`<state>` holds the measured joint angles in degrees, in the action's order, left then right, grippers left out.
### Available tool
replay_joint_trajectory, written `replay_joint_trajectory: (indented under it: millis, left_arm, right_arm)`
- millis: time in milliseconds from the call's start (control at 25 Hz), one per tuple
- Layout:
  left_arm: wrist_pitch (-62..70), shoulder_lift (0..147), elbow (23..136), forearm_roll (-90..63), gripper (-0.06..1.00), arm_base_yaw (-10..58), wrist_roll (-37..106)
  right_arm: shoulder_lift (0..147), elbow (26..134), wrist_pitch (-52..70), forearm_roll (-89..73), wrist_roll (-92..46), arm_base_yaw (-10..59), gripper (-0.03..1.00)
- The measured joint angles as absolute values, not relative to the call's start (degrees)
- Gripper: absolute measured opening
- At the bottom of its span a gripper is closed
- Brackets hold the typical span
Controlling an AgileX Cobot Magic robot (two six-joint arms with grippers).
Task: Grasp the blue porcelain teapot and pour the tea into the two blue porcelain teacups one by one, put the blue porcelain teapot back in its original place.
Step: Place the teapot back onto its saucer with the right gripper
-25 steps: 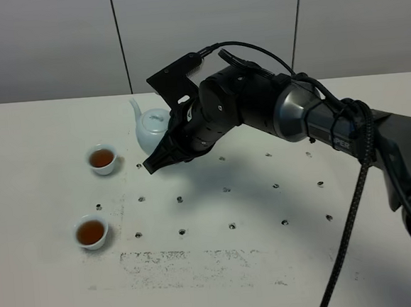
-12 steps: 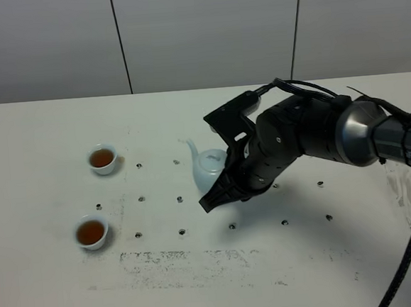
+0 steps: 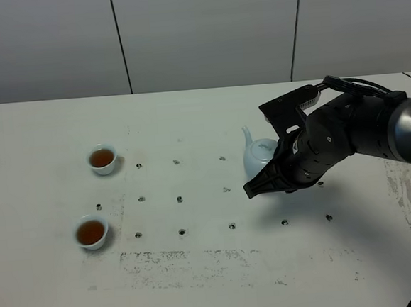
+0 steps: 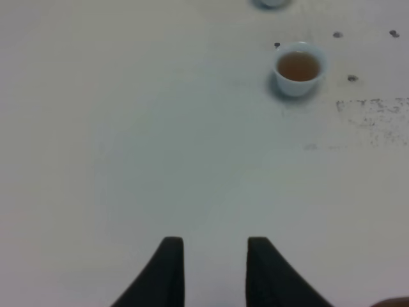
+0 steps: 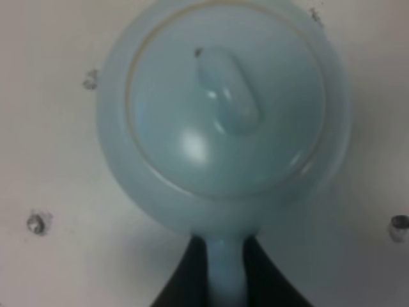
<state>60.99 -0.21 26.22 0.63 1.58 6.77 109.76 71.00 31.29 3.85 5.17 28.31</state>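
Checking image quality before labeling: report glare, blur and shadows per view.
Exterior high: sharp, even light, soft shadow under the right gripper. Right wrist: teapot soft-focus, glare patches on its lid. Left wrist: left gripper fingertips dark and blurred, teacup clearer.

Right claw carried blue porcelain teapot rightward across desk, farther from both teacups.

Even, soft overhead light casts faint shadows; wrist views are blurry, with glare on the teapot lid.
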Motion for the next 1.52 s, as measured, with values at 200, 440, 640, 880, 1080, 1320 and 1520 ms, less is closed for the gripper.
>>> replay_joint_trajectory:
  millis: [200,440,640,880,1080,1320,1520]
  left_arm:
    - [60.99,-0.21,26.22,0.63,0.3,1.58,6.77]
    - [60.99,-0.21,26.22,0.63,0.3,1.58,6.77]
    - [60.99,-0.21,26.22,0.63,0.3,1.58,6.77]
    - [60.99,-0.21,26.22,0.63,0.3,1.58,6.77]
    - [60.99,-0.21,26.22,0.63,0.3,1.58,6.77]
    - [60.99,-0.21,26.22,0.63,0.3,1.58,6.77]
    - [60.99,-0.21,26.22,0.63,0.3,1.58,6.77]
  right_arm:
    - [109.76,71.0,31.4,5.51,7.13,27.26,0.07]
    - [109.76,69.07,30.37,5.95,7.52,26.62,0.07]
    - [109.76,67.67,28.24,5.89,7.52,26.62,0.07]
    - [110.35,67.67,27.44,5.89,7.52,26.62,0.07]
    - [111.46,67.67,26.49,5.89,7.57,26.57,0.07]
    - [111.46,67.67,26.42,5.89,7.53,26.05,0.07]
    - [111.46,67.67,26.47,5.94,7.53,26.0,0.09]
